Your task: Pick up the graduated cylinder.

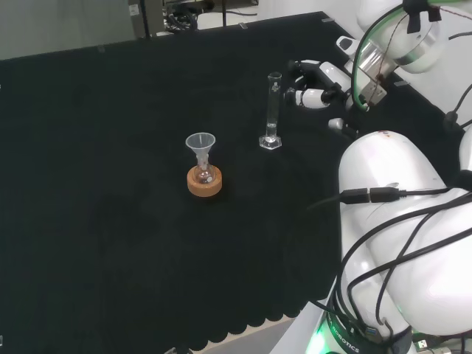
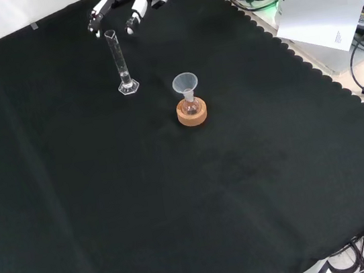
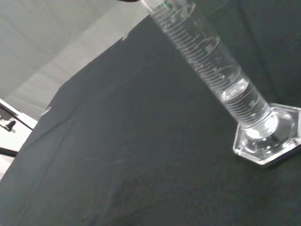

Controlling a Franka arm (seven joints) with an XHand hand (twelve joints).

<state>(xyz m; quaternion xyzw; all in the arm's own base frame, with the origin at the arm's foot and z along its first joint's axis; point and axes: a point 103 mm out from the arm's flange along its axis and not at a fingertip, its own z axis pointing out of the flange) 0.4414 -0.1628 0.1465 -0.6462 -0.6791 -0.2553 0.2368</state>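
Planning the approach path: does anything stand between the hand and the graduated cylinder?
Nothing visible does. The open hand is just right of the upright graduated cylinder in the head view, bare cloth between them.

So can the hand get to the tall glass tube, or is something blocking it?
Probably yes. The hand sits just beside the upright graduated cylinder, its fingers relaxed and apart from the glass. Nothing stands between them; the funnel on its cork ring is off to the side.

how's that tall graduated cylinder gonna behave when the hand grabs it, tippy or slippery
Probably tippy: the graduated cylinder is tall and narrow on a small hexagonal foot, so a sideways nudge from the hand could topple it. Its smooth clear wall looks slippery and likely breakable. A little liquid near the bottom may steady it slightly.
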